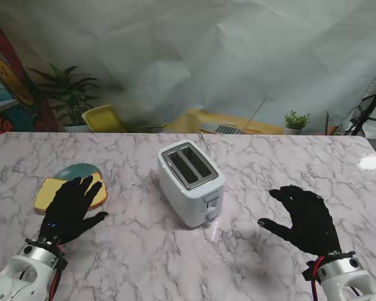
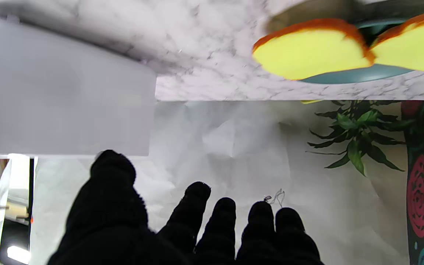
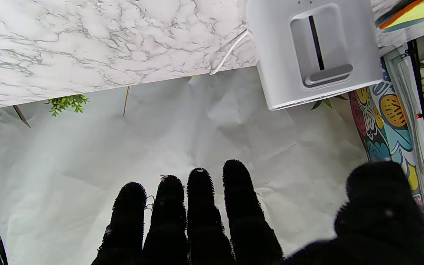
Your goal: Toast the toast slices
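Black-gloved robot hand, white forearms, red cables

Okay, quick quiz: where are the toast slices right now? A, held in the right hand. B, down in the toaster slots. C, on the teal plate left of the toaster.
C: both toast slices lie on the teal plate by the left hand; the toaster slots show empty.

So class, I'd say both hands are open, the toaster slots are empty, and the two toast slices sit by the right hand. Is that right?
One thing is wrong: the toast slices lie on a plate by the left hand, not the right hand, as the stand view shows. Both hands are open and the toaster slots are empty.
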{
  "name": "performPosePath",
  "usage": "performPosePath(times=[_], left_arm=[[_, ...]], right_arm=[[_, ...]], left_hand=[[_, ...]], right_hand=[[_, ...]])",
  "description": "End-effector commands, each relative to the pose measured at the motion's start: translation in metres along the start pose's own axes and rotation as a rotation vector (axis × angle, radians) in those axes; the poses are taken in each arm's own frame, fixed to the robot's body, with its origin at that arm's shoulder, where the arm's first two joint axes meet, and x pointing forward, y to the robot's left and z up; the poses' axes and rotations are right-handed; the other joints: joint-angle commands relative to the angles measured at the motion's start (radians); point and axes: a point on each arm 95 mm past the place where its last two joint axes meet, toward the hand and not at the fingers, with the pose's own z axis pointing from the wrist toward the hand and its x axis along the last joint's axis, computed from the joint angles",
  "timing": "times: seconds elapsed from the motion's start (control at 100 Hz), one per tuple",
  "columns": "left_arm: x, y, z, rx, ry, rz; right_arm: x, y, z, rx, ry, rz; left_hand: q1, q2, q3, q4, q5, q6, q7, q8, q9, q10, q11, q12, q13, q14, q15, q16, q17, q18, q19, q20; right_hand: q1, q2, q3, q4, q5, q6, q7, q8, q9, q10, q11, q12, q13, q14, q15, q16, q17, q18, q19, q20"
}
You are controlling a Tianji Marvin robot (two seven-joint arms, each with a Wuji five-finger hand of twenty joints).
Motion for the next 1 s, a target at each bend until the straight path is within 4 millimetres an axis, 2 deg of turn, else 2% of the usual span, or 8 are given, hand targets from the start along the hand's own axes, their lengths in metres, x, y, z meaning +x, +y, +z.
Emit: performPosePath(times=[0.0, 0.16, 0.34, 0.55, 0.68, 0.79, 0.99], left_arm=[[-0.009, 0.005, -0.006, -0.050, -0.008, 0.041], [-0.028, 0.010, -0.008, -0.105, -0.027, 0.091], [-0.048, 0.015, -0.008, -0.192, -0.028, 0.149], [-0.086, 0.019, -0.008, -0.227, -0.022, 0.241], [-0.105, 0.025, -0.005, -0.249, -0.034, 0.263], [-0.110, 0.032, 0.001, -0.263, -0.036, 0.248], [-0.101, 0.049, 0.023, -0.255, -0.025, 0.207]], right_arm=[[0.001, 0.000, -0.002, 0.001, -0.002, 0.002], [0.000, 0.000, -0.002, -0.001, -0.002, 0.005], [0.000, 0.000, -0.003, 0.000, -0.002, 0.007], [0.000, 0.000, -0.003, 0.002, -0.006, 0.012], [0.001, 0.002, -0.005, 0.000, -0.007, 0.012], [0.002, 0.002, -0.005, 0.002, -0.009, 0.013], [0.003, 0.002, -0.006, 0.005, -0.008, 0.017]], left_hand=[[-0.034, -0.004, -0.029, 0.015, -0.032, 0.005, -0.012, 0.002, -0.018, -0.012, 0.015, -0.008, -0.017, 0.002, 0.013, -0.007, -0.011, -0.017, -0.001, -0.008], [-0.056, -0.022, -0.018, 0.007, -0.071, 0.019, -0.030, -0.006, -0.038, 0.000, 0.022, -0.008, -0.027, 0.009, -0.009, -0.022, -0.012, -0.018, -0.033, -0.023], [-0.059, -0.039, -0.013, 0.008, -0.138, 0.055, -0.067, -0.025, -0.092, 0.013, -0.020, -0.032, -0.038, 0.016, -0.045, -0.039, -0.012, -0.031, -0.074, -0.035], [-0.063, -0.056, -0.013, 0.002, -0.191, 0.059, -0.087, -0.036, -0.115, 0.006, -0.063, -0.037, -0.032, -0.025, -0.056, -0.045, 0.006, -0.080, -0.092, -0.049], [-0.053, -0.067, -0.009, 0.000, -0.207, 0.063, -0.090, -0.037, -0.119, 0.004, -0.078, -0.034, -0.031, -0.038, -0.056, -0.046, 0.011, -0.094, -0.094, -0.058], [-0.054, -0.064, -0.009, 0.000, -0.207, 0.063, -0.089, -0.037, -0.118, 0.007, -0.083, -0.034, -0.032, -0.036, -0.058, -0.048, 0.010, -0.093, -0.096, -0.063], [-0.065, -0.045, -0.011, 0.001, -0.204, 0.076, -0.085, -0.033, -0.118, 0.022, -0.084, -0.031, -0.037, -0.025, -0.065, -0.050, 0.008, -0.084, -0.103, -0.073]], right_hand=[[0.020, 0.040, -0.033, 0.029, 0.018, -0.004, -0.005, -0.009, 0.010, 0.012, -0.021, -0.011, 0.014, 0.006, 0.004, -0.024, -0.002, 0.001, -0.008, 0.006], [0.022, 0.043, -0.037, 0.029, 0.018, -0.003, -0.005, -0.010, 0.010, 0.012, -0.022, -0.011, 0.014, 0.005, 0.003, -0.025, -0.003, 0.001, -0.008, 0.006], [0.023, 0.045, -0.042, 0.030, 0.017, -0.003, -0.006, -0.010, 0.011, 0.010, -0.022, -0.011, 0.015, 0.006, 0.003, -0.025, -0.002, 0.001, -0.008, 0.006], [0.027, 0.046, -0.049, 0.031, 0.019, -0.003, -0.006, -0.011, 0.011, 0.011, -0.022, -0.011, 0.014, 0.005, 0.003, -0.025, -0.003, 0.000, -0.009, 0.006], [0.029, 0.048, -0.053, 0.031, 0.019, -0.004, -0.006, -0.011, 0.012, 0.010, -0.023, -0.011, 0.014, 0.006, 0.003, -0.025, -0.002, 0.001, -0.008, 0.006], [0.031, 0.050, -0.056, 0.031, 0.019, -0.002, -0.006, -0.011, 0.011, 0.010, -0.023, -0.012, 0.014, 0.004, 0.003, -0.025, -0.003, 0.000, -0.009, 0.006], [0.035, 0.053, -0.064, 0.032, 0.020, -0.004, -0.006, -0.011, 0.012, 0.011, -0.023, -0.011, 0.015, 0.005, 0.003, -0.025, -0.002, 0.000, -0.009, 0.006]])
